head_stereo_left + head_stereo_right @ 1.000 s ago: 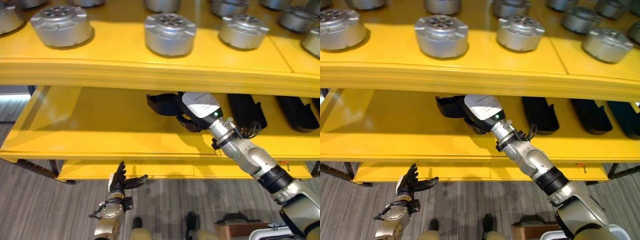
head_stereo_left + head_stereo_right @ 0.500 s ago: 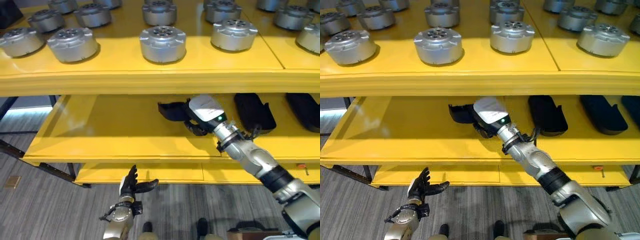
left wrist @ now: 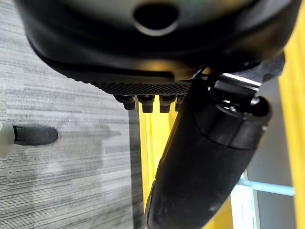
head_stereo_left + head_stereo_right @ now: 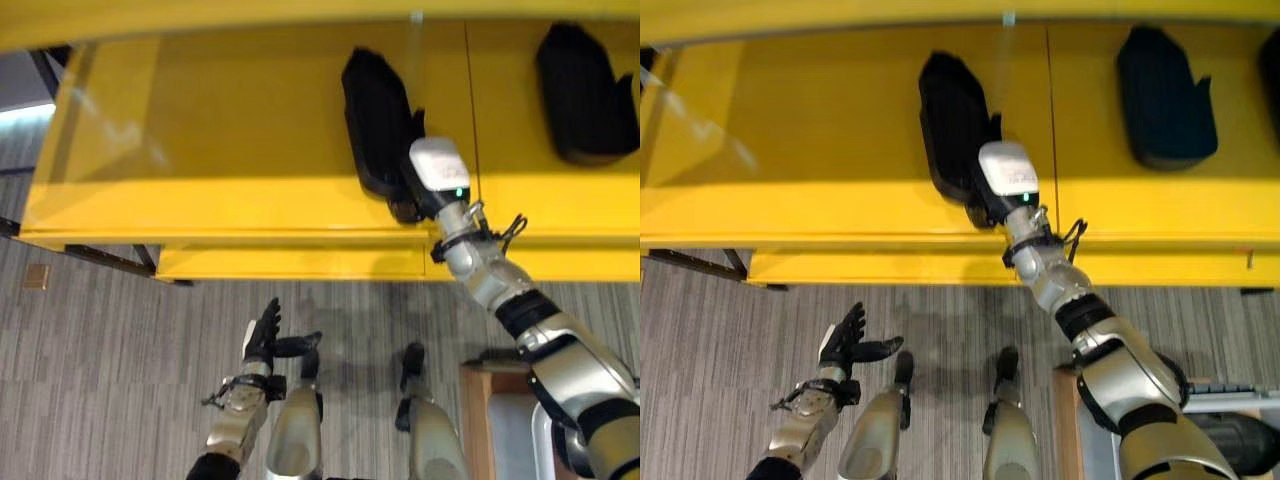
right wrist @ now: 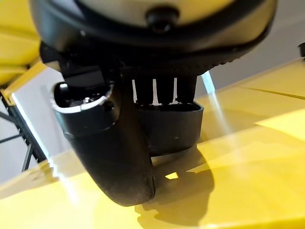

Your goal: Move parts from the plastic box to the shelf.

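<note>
Black moulded part (image 4: 375, 120) lies on glossy yellow shelf (image 4: 220, 150).

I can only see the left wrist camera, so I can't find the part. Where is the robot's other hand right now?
Observer: The right hand is up at the near end of a black part that it holds above the yellow shelf.
Operator: Is that the only part there?
Observer: No, a second black part lies on the same shelf, further to the robot's right.
Operator: And how high is my left hand?
Observer: The left hand is low over the grey floor, in front of the shelf and apart from it, with its fingers straight and nothing in them.
</note>
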{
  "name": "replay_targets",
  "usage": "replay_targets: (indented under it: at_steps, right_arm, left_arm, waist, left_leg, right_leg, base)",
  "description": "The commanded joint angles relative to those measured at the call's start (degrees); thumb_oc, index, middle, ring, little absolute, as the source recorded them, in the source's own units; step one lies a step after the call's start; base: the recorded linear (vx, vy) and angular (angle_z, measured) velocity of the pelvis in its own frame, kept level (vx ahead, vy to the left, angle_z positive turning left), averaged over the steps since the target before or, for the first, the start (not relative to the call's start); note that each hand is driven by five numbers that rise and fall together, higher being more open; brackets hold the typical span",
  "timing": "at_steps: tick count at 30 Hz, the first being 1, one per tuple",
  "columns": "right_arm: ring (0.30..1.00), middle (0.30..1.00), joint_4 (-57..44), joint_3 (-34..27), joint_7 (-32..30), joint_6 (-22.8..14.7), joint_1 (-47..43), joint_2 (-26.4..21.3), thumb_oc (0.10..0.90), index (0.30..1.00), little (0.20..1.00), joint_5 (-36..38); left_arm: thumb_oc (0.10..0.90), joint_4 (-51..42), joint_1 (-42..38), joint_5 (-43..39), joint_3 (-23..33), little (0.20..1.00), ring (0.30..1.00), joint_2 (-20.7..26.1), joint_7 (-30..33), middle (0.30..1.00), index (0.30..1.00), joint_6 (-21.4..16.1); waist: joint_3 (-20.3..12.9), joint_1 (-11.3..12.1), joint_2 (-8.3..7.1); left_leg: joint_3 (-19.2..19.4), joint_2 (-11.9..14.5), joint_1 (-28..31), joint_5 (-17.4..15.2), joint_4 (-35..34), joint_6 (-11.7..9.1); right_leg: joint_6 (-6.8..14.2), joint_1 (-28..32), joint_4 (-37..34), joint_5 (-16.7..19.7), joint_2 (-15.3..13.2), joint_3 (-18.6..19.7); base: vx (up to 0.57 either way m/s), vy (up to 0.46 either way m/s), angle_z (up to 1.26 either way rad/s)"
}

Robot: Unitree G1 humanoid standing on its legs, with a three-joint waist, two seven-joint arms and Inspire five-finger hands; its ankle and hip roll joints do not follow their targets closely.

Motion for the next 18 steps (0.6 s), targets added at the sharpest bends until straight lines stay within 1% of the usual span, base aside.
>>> replay_targets:
  at_steps: [1,3,4,5,8,11,12,18]
  right_arm:
    - [0.300,0.300,8.5,3.2,0.5,5.1,-1.2,-3.4,0.400,0.300,0.300,1.4]
    - [0.300,0.300,9.3,3.8,0.2,5.2,-2.7,-4.8,0.400,0.300,0.300,2.0]
    - [0.300,0.300,9.8,4.1,-0.2,5.3,-3.5,-5.5,0.400,0.300,0.300,2.5]
    - [0.300,0.300,10.0,4.8,-0.7,5.4,-5.2,-7.3,0.400,0.300,0.300,3.0]
    - [0.300,0.300,9.7,5.7,-1.6,5.6,-7.4,-9.6,0.400,0.300,0.300,3.6]
    - [0.300,0.300,9.1,5.6,-2.4,5.8,-8.3,-10.8,0.400,0.300,0.300,4.4]
    - [0.300,0.300,8.8,5.8,-2.9,5.9,-9.4,-12.3,0.400,0.300,0.300,4.8]
    - [0.300,0.300,10.1,6.5,-3.5,6.2,-10.8,-13.3,0.400,0.300,0.300,5.6]
  left_arm:
    - [0.900,-6.4,2.2,0.4,-0.5,1.000,1.000,1.9,0.8,1.000,1.000,-5.4]
    - [0.900,-6.6,1.9,0.1,-0.8,1.000,1.000,2.1,1.1,1.000,1.000,-5.5]
    - [0.900,-6.5,1.7,0.0,-1.1,1.000,1.000,2.2,1.4,1.000,1.000,-5.7]
    - [0.900,-6.8,1.4,0.0,-1.4,1.000,1.000,2.5,1.7,1.000,1.000,-5.8]
    - [0.900,-7.1,1.1,-0.4,-1.6,1.000,1.000,2.5,2.3,1.000,1.000,-6.1]
    - [0.900,-8.2,1.1,-1.2,-1.3,1.000,1.000,2.5,2.7,1.000,1.000,-6.3]
    - [0.900,-8.8,1.0,-2.0,-0.7,1.000,1.000,2.3,3.2,1.000,1.000,-6.6]
    - [0.900,-9.5,0.7,-1.7,-0.5,1.000,1.000,2.7,4.1,1.000,1.000,-6.9]
  waist:
    - [-0.7,2.2,-0.85]
    - [-0.7,2.0,-0.93]
    - [-0.7,2.0,-0.96]
    - [-0.7,1.8,-0.99]
    - [-0.7,1.6,-1.27]
    - [-0.7,1.4,-1.50]
    - [-0.7,1.4,-1.67]
    - [-0.7,1.5,-1.84]
  left_leg:
    - [-0.2,1.9,0.7,-7.0,5.2,0.6]
    - [-0.3,1.8,-1.3,-7.2,6.0,0.7]
    - [-0.4,1.8,-2.1,-7.3,6.3,0.7]
    - [-0.5,1.7,-3.4,-7.3,6.5,0.8]
    - [-0.6,1.5,-4.6,-7.4,6.5,0.9]
    - [-0.7,1.4,-5.8,-7.4,6.7,1.0]
    - [-0.9,1.2,-6.6,-7.5,6.8,1.0]
    - [-1.1,1.1,-7.5,-7.6,6.9,1.1]
  right_leg:
    - [0.7,5.4,4.9,-4.2,-6.4,2.6]
    - [0.8,3.5,5.4,-4.3,-6.5,2.7]
    - [0.8,2.7,5.5,-4.3,-6.6,2.8]
    - [0.9,1.4,5.7,-4.3,-6.6,3.0]
    - [0.9,0.1,5.6,-4.2,-6.6,3.0]
    - [0.9,-1.2,6.1,-4.2,-6.5,3.0]
    - [0.9,-2.1,6.3,-4.1,-6.6,3.0]
    - [0.9,-2.9,6.4,-4.2,-6.6,2.8]
  base:
    - [-0.05,0.040,0.18]
    - [-0.02,0.020,0.18]
    - [-0.01,0.027,-0.57]
    - [-0.01,0.024,-0.44]
    - [0.00,0.010,0.50]
    - [0.00,-0.003,-0.12]
    - [0.00,0.000,0.00]
    - [0.00,0.000,0.00]
